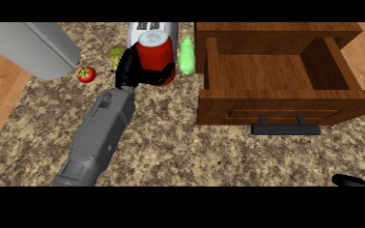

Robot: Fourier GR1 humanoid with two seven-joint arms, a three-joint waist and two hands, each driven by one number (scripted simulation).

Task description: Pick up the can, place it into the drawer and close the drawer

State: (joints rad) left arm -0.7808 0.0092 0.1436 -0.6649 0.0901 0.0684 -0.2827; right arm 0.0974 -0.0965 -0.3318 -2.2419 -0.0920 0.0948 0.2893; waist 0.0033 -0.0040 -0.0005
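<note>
Left hand [132,70] fingers curled round red can [155,53]; wooden drawer [274,100] open, nothing inside.

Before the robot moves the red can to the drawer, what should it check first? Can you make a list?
1. Left hand curled round the red can: ok.
2. Can lifted off the counter: cannot tell.
3. Drawer pulled open, its inside bare: ok.
4. Green thing standing between can and drawer, beside the can: not ok, lift over it.
5. Tomato out of the path, on the far side from the drawer: ok.
6. Right hand out of the way at the lower right edge: ok, though its fingers cannot be made out.
</note>
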